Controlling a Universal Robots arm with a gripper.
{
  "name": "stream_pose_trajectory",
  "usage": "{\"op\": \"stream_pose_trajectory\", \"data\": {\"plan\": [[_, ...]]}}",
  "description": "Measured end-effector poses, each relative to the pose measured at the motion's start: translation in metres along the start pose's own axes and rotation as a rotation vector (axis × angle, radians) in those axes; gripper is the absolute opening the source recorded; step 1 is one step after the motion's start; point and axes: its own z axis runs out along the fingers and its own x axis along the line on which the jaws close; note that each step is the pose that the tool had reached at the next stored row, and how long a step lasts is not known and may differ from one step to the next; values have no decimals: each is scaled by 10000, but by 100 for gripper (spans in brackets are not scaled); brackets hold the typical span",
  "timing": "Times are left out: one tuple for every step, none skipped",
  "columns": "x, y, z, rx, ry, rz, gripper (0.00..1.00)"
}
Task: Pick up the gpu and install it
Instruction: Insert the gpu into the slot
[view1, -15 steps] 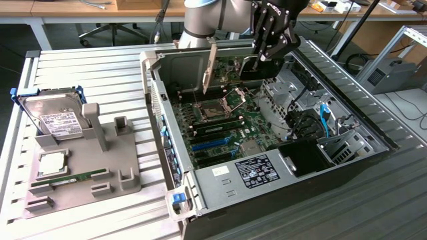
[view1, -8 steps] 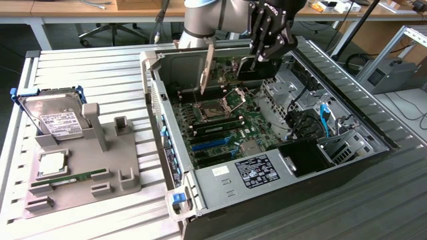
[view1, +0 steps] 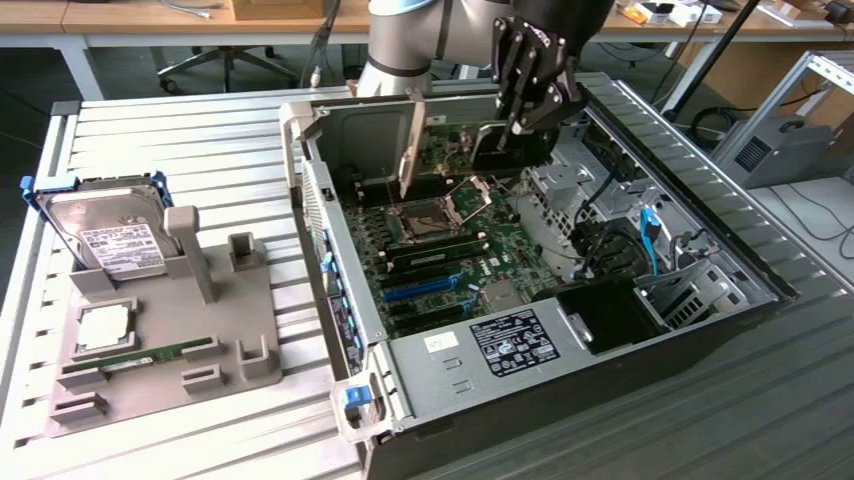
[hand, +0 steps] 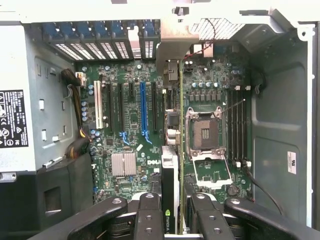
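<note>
The end effector (hand: 173, 216) clamped the gpu (hand: 170, 172) edgewise, lower centre. We judged it light, stiff and fragile, best gripped by its edges.

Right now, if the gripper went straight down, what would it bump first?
Probably the motherboard beside the processor socket: the gpu clamped in the gripper would touch first. Depth is unclear.

One gpu (hand: 170, 186), one hard drive (view1: 115, 236)

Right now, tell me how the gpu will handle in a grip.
Probably stiff: the gpu stands straight on edge in the pincer, with no sag. Likely fragile, since its bare board edge shows. It is thin, so it could twist in the grip if bumped.
</note>
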Motion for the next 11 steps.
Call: {"op": "stream_pose_trajectory", "data": {"plan": [[0, 0, 14, -1, 1, 0, 27], [0, 0, 19, 0, 1, 0, 27], [1, 0, 18, -1, 3, 0, 27], [1, 0, 19, 0, 1, 0, 27], [1, 0, 19, 0, 1, 0, 27], [1, 0, 20, 0, 1, 0, 27], [1, 0, 20, 0, 0, 0, 27], [1, 0, 20, 0, 0, 0, 27], [1, 0, 19, -1, 1, 0, 27], [1, 0, 19, 0, 1, 0, 27], [1, 0, 20, 0, 1, 0, 27]]}}
